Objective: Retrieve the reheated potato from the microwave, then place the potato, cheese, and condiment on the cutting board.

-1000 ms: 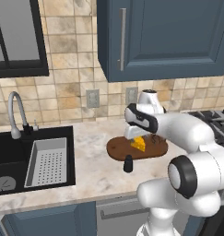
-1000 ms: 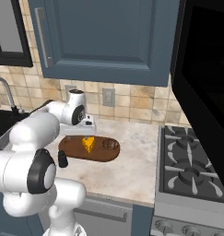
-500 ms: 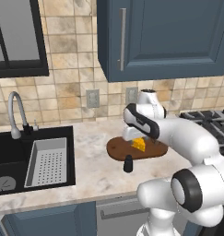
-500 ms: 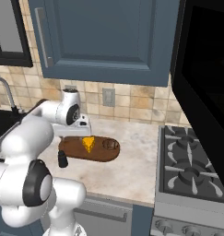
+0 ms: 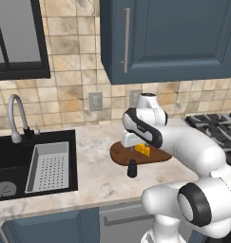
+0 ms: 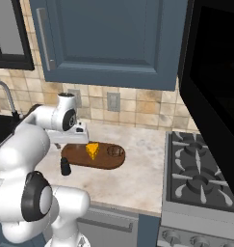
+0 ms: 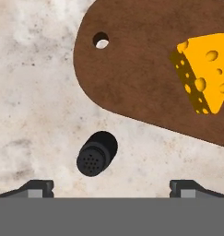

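Observation:
The dark brown cutting board [image 6: 103,162] lies on the counter with the yellow cheese [image 6: 92,150] and the brown potato [image 6: 115,152] on it. The small black condiment [image 6: 65,167] stands upright on the counter just off the board's near left edge. My gripper [image 6: 75,142] hangs open over the board's left end. In the hand view the gripper [image 7: 112,186] looks straight down, with the condiment [image 7: 97,153] a little above and left of the midpoint between its fingertips, beside the board [image 7: 132,69] and cheese [image 7: 203,73]. From the left I see the board [image 5: 118,154], cheese [image 5: 144,149], condiment [image 5: 131,168] and gripper [image 5: 129,144]. The microwave [image 6: 214,72] is at the upper right.
A black sink [image 5: 7,161] with a grey drying rack [image 5: 49,166] and a faucet [image 5: 17,118] lies left of the board. A gas stove [image 6: 200,178] stands to the right. Blue wall cabinets [image 5: 169,38] hang above the tiled backsplash.
The hand has moved left and lower, from above the middle of the board toward its left end over the condiment. The jaws have stayed open; the food has not moved.

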